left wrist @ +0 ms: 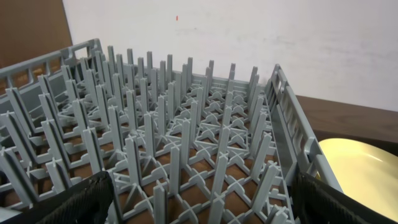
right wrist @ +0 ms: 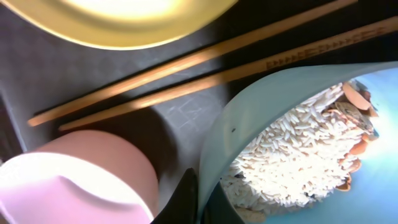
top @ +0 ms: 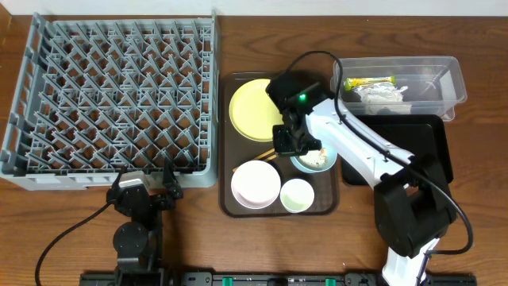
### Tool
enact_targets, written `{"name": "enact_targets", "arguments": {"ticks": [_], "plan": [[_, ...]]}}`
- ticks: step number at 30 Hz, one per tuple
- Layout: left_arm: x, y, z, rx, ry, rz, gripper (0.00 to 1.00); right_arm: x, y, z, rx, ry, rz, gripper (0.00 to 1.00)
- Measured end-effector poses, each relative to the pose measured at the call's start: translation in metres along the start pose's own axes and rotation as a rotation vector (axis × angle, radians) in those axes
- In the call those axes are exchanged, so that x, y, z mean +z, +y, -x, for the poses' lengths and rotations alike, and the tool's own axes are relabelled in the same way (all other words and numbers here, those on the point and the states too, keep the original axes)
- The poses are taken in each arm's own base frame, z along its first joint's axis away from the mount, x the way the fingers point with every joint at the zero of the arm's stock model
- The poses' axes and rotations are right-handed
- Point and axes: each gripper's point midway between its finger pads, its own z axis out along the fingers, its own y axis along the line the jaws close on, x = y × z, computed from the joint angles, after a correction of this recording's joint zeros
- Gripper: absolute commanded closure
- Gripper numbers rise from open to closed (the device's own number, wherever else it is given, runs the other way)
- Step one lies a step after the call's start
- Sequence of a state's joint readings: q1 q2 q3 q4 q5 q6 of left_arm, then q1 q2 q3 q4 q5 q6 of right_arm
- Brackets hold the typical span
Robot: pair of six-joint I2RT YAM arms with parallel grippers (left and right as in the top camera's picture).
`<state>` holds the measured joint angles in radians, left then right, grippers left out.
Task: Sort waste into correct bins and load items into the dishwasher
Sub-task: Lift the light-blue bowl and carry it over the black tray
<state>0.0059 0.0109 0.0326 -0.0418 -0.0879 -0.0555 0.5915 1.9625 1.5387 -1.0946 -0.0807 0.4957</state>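
My right gripper (top: 295, 148) (right wrist: 208, 208) is shut on the rim of the light blue bowl (top: 314, 160) (right wrist: 249, 118), one finger outside the wall and one inside. White rice scraps (right wrist: 292, 155) fill the bowl. The wooden chopsticks (right wrist: 186, 62) (top: 264, 156) lie beside it, between the yellow plate (top: 252, 108) (right wrist: 124, 18) and the white bowl (top: 255, 184) (right wrist: 74, 186). The pale green cup (top: 297, 195) stands next to the white bowl. My left gripper (top: 144, 184) (left wrist: 199, 208) is open and holds nothing, at the front edge of the grey dish rack (top: 119, 95) (left wrist: 186, 124).
The dishes sit on a brown tray (top: 228, 202). At the back right a clear tub (top: 444, 79) holds the green-and-yellow wrapper (top: 369, 81) and crumpled paper (top: 383, 95). The flat black tray (top: 429, 143) lies in front of it, under my right arm.
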Motion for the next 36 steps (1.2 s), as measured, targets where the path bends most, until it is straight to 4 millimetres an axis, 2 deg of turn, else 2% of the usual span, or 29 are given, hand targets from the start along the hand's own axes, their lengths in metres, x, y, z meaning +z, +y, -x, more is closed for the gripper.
{"name": "enact_targets", "arguments": {"ticks": [7,16,21,25,36], "plan": [[0.000,0.000,0.000,0.000,0.000,0.000,0.08,-0.025,0.002,-0.001,-0.050,-0.008,0.007,0.99],[0.000,0.000,0.000,0.000,0.000,0.000,0.08,-0.083,-0.006,-0.005,-0.081,-0.115,0.066,0.99],[0.000,0.000,0.000,0.000,0.000,0.000,0.07,-0.115,-0.029,-0.009,-0.074,-0.160,0.093,0.99],[0.000,0.000,0.000,0.000,0.000,0.000,0.08,-0.132,-0.050,-0.013,-0.072,-0.174,0.110,0.99],[0.000,0.000,0.000,0.000,0.000,0.000,0.08,-0.147,-0.092,-0.005,-0.128,-0.191,0.234,0.99]]}}
